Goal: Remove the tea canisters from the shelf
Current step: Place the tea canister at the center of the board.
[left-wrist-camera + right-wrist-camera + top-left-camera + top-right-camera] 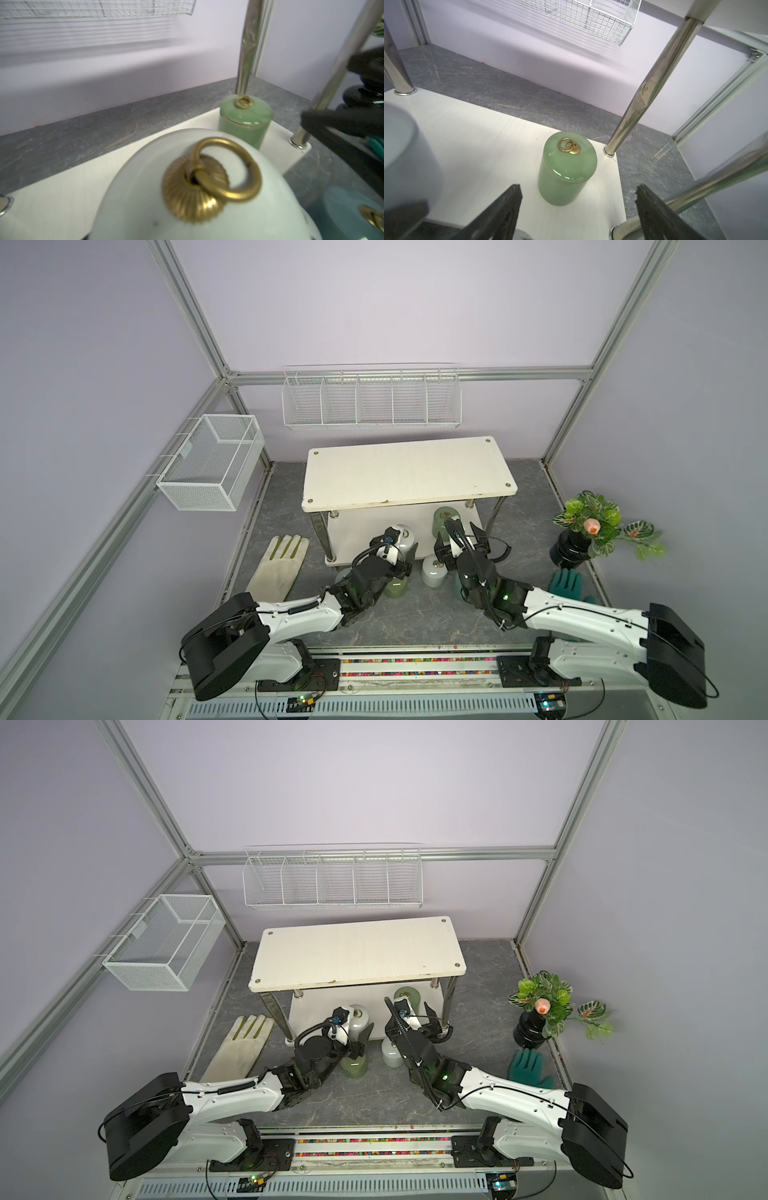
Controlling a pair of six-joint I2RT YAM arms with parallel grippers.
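The shelf (409, 472) has a bare top board. On its lower tier, far right, stands an olive green tea canister (446, 519) (568, 168) with a brass ring. My right gripper (457, 536) (578, 188) is open just in front of it, not touching. My left gripper (400, 548) is shut on a white tea canister (404, 536) (145, 197) at the tier's front edge; its fingers are hidden in the left wrist view. On the floor in front stand a white canister (434, 571), an olive one (397, 588) and a pale blue one (349, 212).
A cream glove (278, 568) lies left of the shelf. A teal glove (567, 583) and a black pot with a plant (573, 547) are at the right. A mesh basket (212, 468) and a wire rack (370, 400) hang on the walls. Chrome legs (652, 83) flank the green canister.
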